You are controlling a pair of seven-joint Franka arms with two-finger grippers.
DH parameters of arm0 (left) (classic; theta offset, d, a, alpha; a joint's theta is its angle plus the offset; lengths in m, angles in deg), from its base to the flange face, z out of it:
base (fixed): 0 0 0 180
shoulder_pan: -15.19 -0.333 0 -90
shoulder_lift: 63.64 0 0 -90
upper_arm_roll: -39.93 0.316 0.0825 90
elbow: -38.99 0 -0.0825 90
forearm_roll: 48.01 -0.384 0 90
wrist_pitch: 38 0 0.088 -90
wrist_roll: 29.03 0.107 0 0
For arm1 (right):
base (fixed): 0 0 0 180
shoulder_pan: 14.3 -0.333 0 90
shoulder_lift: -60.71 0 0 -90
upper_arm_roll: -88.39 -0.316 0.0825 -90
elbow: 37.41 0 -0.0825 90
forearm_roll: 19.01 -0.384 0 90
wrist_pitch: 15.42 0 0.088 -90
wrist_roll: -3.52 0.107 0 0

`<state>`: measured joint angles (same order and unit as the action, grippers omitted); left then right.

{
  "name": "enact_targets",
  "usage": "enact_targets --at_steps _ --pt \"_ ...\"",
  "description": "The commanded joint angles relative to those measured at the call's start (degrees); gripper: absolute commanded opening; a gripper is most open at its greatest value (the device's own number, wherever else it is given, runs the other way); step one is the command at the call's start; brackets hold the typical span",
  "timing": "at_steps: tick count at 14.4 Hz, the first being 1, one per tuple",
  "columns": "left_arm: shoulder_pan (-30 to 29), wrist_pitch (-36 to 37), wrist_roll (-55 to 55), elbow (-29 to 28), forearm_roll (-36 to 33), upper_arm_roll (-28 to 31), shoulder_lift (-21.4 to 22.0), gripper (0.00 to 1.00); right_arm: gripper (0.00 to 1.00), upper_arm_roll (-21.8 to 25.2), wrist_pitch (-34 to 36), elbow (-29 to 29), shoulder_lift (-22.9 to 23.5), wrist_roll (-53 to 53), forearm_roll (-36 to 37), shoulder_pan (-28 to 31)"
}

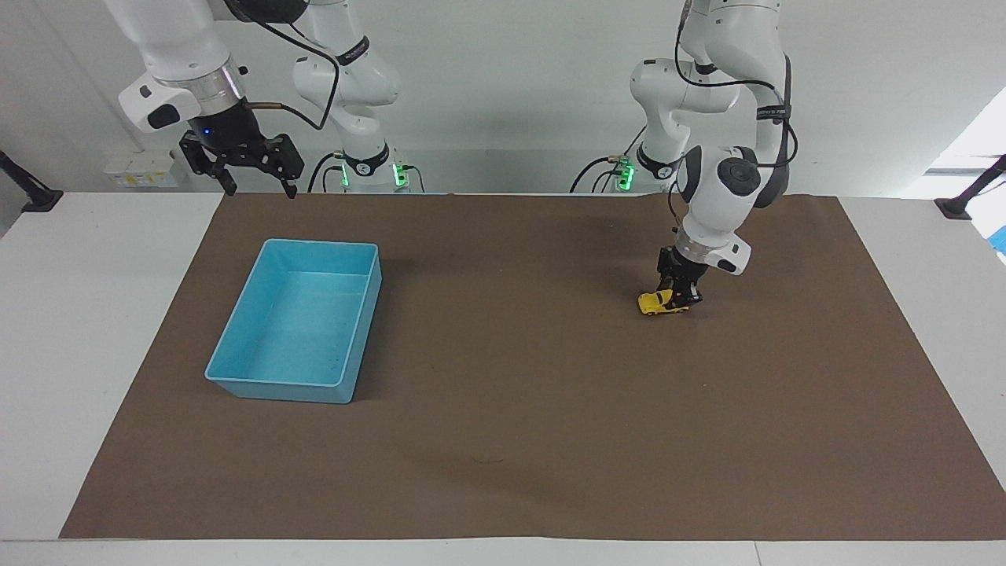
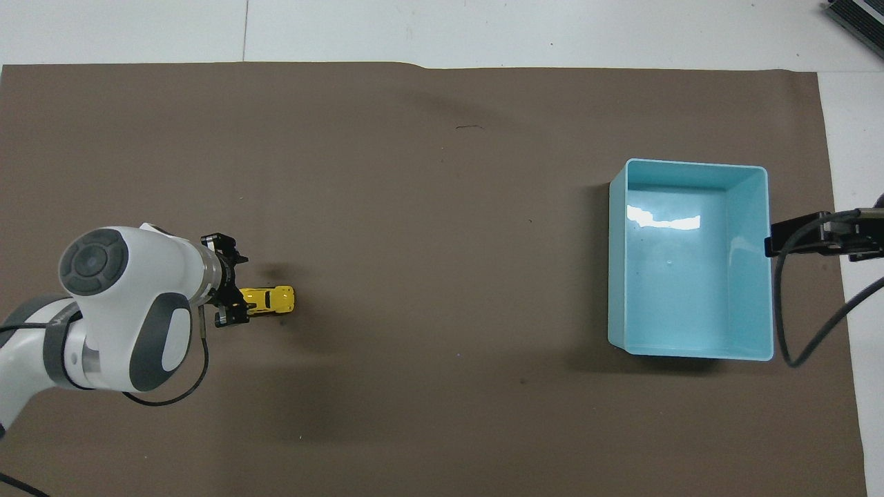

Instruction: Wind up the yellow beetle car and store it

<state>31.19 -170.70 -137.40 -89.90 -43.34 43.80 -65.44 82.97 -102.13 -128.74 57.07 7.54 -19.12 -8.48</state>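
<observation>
In the facing view, the yellow beetle car (image 1: 659, 303), a small glossy rounded toy, is seen resting on the matte brown mat (image 1: 519, 440) that covers the white counter (image 1: 94, 330), toward the left arm's end; the left end effector (image 1: 682, 294) is set down at the car's rear, its dark fingers opening at the car; a pale blue plastic bin (image 1: 361, 330), rectangular with rounded corners and smooth sloping walls, is seen well apart from the car, toward the right arm's end; the right end effector (image 1: 255, 187) is held high over the mat's edge by the robots, its black fingers spread and released, and that arm waits.

In the overhead view, the car (image 2: 273, 299) is shown lengthwise along the mat (image 2: 428, 276), its nose pointing toward the bin (image 2: 760, 290); the left end effector (image 2: 238, 304) is opening at its rear end; the bin's glossy floor carries a bright reflection; of the right end effector (image 2: 815, 235) only a black part is shown at the bin's rim.
</observation>
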Motion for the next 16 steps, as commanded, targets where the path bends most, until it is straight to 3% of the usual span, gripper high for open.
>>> enact_targets --at_steps 1,16 --pt "-2.5 8.0 1.3 8.8 0.1 -0.4 -1.3 1.00 1.00 -0.2 -0.2 -1.4 -1.3 -0.9 -0.2 0.8" --pt "-2.6 8.1 1.3 9.2 0.0 -0.4 -0.8 1.00 1.00 -0.3 -0.3 -1.2 -1.3 -2.2 -0.8 0.9"
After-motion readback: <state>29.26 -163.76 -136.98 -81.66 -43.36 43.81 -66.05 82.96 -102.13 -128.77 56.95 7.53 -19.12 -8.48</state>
